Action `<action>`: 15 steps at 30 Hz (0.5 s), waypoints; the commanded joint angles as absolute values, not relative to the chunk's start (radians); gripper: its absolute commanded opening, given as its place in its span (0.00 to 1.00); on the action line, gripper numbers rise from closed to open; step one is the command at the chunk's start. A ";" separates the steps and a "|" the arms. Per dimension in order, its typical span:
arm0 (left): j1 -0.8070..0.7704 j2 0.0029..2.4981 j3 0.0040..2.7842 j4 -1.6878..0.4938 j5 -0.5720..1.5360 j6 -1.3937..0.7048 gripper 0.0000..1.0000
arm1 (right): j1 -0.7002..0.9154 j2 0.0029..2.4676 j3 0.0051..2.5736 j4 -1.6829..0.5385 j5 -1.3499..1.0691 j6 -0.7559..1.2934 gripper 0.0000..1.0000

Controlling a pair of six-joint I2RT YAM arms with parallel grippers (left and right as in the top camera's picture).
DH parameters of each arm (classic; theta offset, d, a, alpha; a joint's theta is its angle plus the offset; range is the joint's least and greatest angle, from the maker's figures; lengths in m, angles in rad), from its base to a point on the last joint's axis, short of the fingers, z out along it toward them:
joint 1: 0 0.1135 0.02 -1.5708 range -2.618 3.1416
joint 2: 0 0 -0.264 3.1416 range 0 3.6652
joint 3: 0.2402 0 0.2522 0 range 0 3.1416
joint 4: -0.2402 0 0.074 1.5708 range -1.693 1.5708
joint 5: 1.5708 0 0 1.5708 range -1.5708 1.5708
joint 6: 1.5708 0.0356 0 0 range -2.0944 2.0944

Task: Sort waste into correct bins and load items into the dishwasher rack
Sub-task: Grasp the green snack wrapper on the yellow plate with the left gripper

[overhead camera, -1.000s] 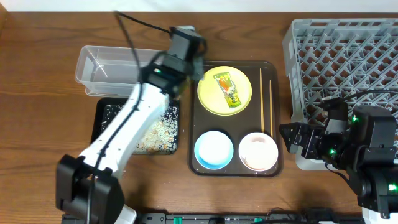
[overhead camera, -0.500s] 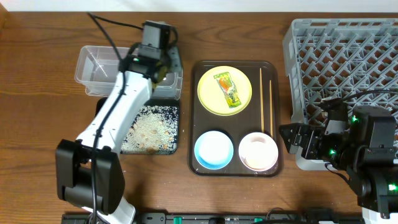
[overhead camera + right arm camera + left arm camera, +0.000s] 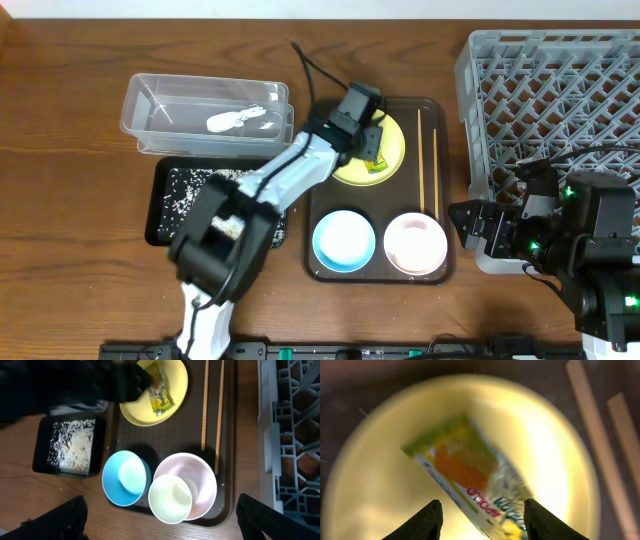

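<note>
Swung from the tub (image 3: 170, 110), left tool (image 3: 481, 510) hangs spread over wrapper (image 3: 470, 475) on plate (image 3: 370, 485).

Left gripper (image 3: 482, 522) parted, reaching far forward; right gripper (image 3: 165, 520) spread wide

My left arm (image 3: 295, 170) is wearing smooth white shells between chunky black joints, and a thin black cable (image 3: 303, 62) is trailing off its black wrist housing. My left gripper (image 3: 482, 512) is showing two matt black fingers (image 3: 427, 522) with rounded tips. My right arm (image 3: 600, 240) is going about mostly in black, boxy and blocky, with small green lights (image 3: 572, 190) glowing on its housings. My right gripper (image 3: 165, 515) is showing blunt black fingers (image 3: 67, 515) too
</note>
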State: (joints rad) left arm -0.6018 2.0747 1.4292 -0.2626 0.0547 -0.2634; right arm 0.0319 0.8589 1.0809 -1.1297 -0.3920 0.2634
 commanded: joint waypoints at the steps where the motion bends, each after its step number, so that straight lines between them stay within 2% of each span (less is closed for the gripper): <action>1: -0.604 2.108 1.429 -0.255 0.073 -0.288 0.54 | 0.018 0.856 1.097 -1.131 -0.393 0.272 0.93; 3: -0.608 2.120 1.429 -0.256 0.084 -0.292 0.49 | 0.018 0.856 1.097 -1.131 -0.393 0.273 0.93; 9: -0.605 2.120 1.429 -0.271 0.097 -0.327 0.06 | 0.018 0.856 1.097 -1.138 -0.392 0.273 0.93; 15: -0.568 2.043 1.433 -0.327 0.094 -0.312 0.06 | 0.018 0.855 1.097 -1.145 -0.392 0.272 0.93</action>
State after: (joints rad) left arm -0.5968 2.1178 1.4292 -0.3084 0.0982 -0.3141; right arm 0.0319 0.8589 1.0809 -1.1412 -0.3920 0.2634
